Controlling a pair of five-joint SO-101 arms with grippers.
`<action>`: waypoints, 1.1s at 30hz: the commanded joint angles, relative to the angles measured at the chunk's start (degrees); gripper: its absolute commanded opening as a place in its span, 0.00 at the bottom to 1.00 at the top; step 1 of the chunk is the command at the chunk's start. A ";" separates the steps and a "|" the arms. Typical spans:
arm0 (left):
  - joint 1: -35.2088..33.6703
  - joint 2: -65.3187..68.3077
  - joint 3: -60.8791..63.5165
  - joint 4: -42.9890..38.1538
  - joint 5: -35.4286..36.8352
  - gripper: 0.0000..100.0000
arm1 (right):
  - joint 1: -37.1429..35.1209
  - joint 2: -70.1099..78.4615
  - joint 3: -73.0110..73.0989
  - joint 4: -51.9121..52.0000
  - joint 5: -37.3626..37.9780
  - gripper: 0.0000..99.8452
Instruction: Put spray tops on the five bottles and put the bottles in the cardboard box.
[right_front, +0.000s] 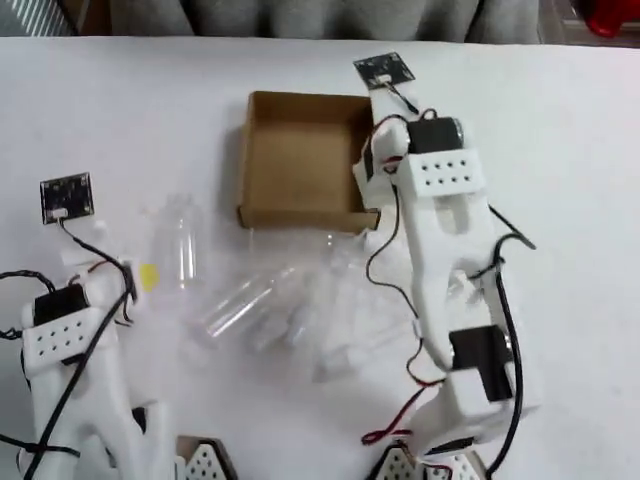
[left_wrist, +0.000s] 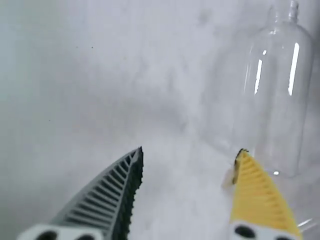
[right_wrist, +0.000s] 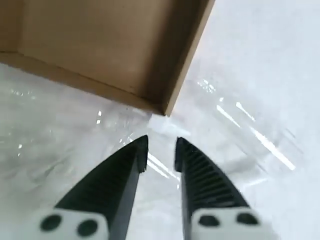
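Now, your white table (right_front: 560, 120) fills most of the high view. Its top is plain and smooth. Past its far edge you can see a bit of the room: a grey strip (right_front: 350, 15) and a red thing (right_front: 612, 14) in the far right corner.

Your open brown cardboard box (right_front: 300, 160) sits near the middle of the far side of the table. Two small black square boards sit on your wrists, each with a thin wire: one (right_front: 66, 197) is on the left side and one (right_front: 383, 70) is on the right.

One clear plastic bottle (right_front: 180, 240) lies on its own on the table, left of the box. A heap of clear plastic bottles (right_front: 290, 300) lies just in front of the box, between your two arms. The heap is too see-through to count.

Your left gripper (left_wrist: 191, 151) has one grey finger and one yellow finger. They are wide apart and hold nothing, and the lone bottle (left_wrist: 272, 100) lies just beside the yellow one.

Your right gripper (right_wrist: 161, 140) has two black fingers, a little apart. It hangs over the clear heap (right_wrist: 235, 130), close to the near corner of the box (right_wrist: 165, 107).
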 joint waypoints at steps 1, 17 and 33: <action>0.75 0.40 -1.58 -1.14 0.53 0.28 | -0.22 -6.55 -2.99 6.37 0.09 0.02; 0.84 0.40 -0.44 -2.46 0.53 0.28 | -6.99 -30.64 26.55 10.95 5.63 0.02; 0.84 0.31 0.35 -2.46 0.53 0.28 | -22.11 -57.98 66.11 -2.42 43.34 0.11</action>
